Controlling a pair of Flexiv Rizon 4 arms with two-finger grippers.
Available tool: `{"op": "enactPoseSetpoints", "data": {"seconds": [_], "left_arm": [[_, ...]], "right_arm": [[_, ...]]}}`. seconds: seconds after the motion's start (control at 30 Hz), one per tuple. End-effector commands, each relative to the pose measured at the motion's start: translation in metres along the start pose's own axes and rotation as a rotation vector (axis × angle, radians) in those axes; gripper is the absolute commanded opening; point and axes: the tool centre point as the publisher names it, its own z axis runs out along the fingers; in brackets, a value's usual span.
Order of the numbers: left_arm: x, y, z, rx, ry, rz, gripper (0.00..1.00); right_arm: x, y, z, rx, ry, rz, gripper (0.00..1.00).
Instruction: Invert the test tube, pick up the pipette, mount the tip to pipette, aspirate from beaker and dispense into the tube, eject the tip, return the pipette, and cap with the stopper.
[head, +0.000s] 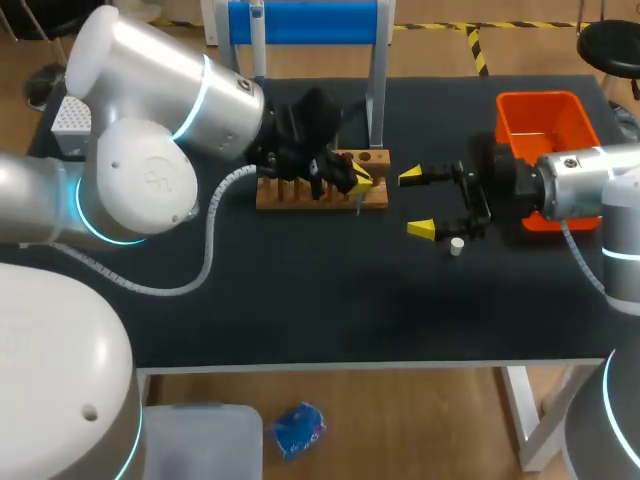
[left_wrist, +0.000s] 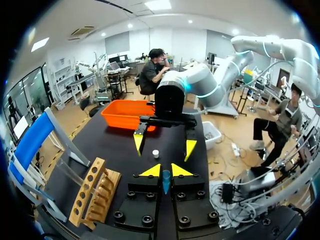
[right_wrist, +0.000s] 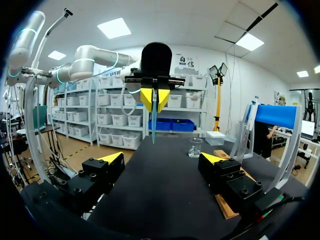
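**Q:** What is found nearest the camera?
**A:** The left arm (head: 60, 380) is seen closest. It fills the lower left and upper left of the head view. The left gripper (head: 357, 181) is located over the wooden rack (head: 300, 195), just above the centre of the frame.

**Q:** How is the left gripper set?
**A:** Its fingers are brought together and clamped on a slender blue pipette (right_wrist: 153, 125). In the right wrist view the pipette is shown hanging point-down from between the yellow tips, above the black surface (head: 300, 300).

**Q:** How is the right gripper set?
**A:** The right gripper (head: 416, 203) is positioned right of centre in the head view. Its fingers are spread wide apart and nothing is held between them. It is pointed towards the rack and the left gripper, and is separated from both by a gap.

**Q:** Where are the other items located?
**A:** A small white stopper (head: 456, 246) is placed on the surface, just beside the lower finger of the right gripper. A clear beaker (right_wrist: 195, 146) is registered in the right wrist view, ahead of the right gripper and beside the hanging pipette. An orange bin (head: 540, 120) is located at the upper right of the head view, partly covered by the right arm (head: 590, 190). A blue-topped frame (head: 305, 20) is mounted behind the rack at the upper centre.
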Motion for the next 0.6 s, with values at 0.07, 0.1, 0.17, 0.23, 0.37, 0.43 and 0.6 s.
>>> {"op": "enactPoseSetpoints", "data": {"seconds": [0.07, 0.1, 0.17, 0.23, 0.37, 0.43, 0.6], "left_arm": [[-0.007, 0.003, 0.01, 0.011, 0.001, -0.005, 0.0], [-0.007, 0.004, 0.011, 0.012, 0.001, -0.005, 0.0], [-0.008, 0.005, 0.014, 0.015, 0.005, -0.006, 0.0], [-0.008, 0.006, 0.016, 0.011, 0.004, -0.008, 0.0], [-0.008, 0.008, 0.018, 0.008, -0.001, -0.007, 0.0], [-0.007, 0.009, 0.019, 0.0, -0.01, -0.003, 0.0], [-0.006, 0.008, 0.023, -0.006, -0.005, 0.001, 0.0]], "right_arm": [[-0.001, -0.001, 0.011, -0.039, 0.028, 0.017, 1.0], [-0.001, -0.001, 0.014, -0.045, 0.029, 0.019, 1.0], [-0.001, -0.001, 0.02, -0.051, 0.038, 0.021, 1.0], [-0.001, 0.0, 0.025, -0.066, 0.051, 0.024, 1.0], [0.0, 0.003, 0.035, -0.077, 0.073, 0.031, 1.0], [0.001, 0.003, 0.039, -0.076, 0.087, 0.036, 1.0], [0.002, 0.003, 0.05, -0.079, 0.118, 0.045, 1.0]]}}
